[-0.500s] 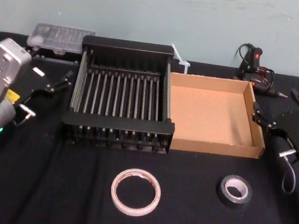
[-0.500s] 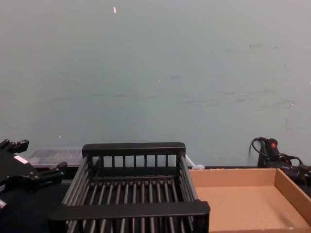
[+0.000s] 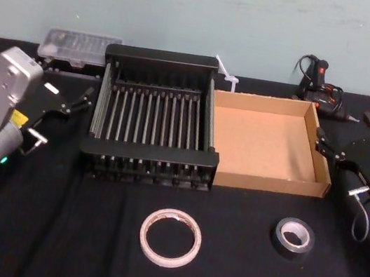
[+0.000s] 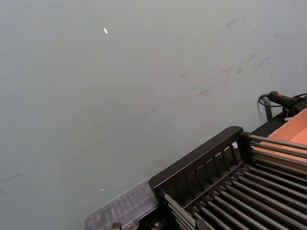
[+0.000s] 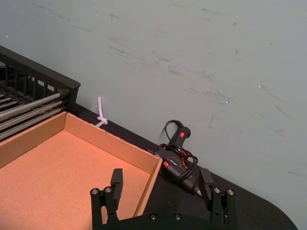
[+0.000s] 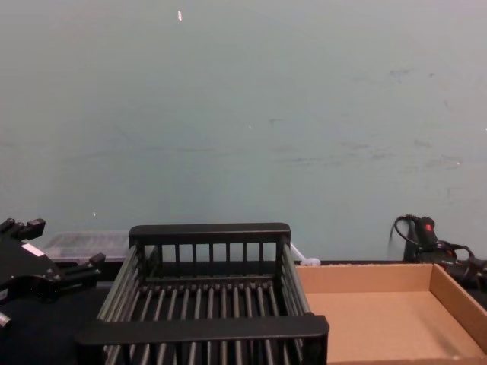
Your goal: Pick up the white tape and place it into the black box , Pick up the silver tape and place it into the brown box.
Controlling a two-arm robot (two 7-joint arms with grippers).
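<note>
Near worktop (image 3: 46, 243) front edge: white tape (image 3: 170, 237) lies flat, light, stiff; grip across rim. Left end effector (image 3: 78, 98) & right end effector (image 5: 160, 184) open, empty.

Tapes (image 3: 170, 237) before side-by-side boxes (image 3: 155, 112)

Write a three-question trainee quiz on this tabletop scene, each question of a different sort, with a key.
1. True or false: the white tape already lies inside the black box.
2. Which tape lies nearer the right gripper? A) white tape B) silver tape
3. Fill in: the brown box sits directly to the ____ of the black box.

Key: 1 false, it lies on the table in front of the box; 2 B; 3 right. The left gripper is open beside the black box.
</note>
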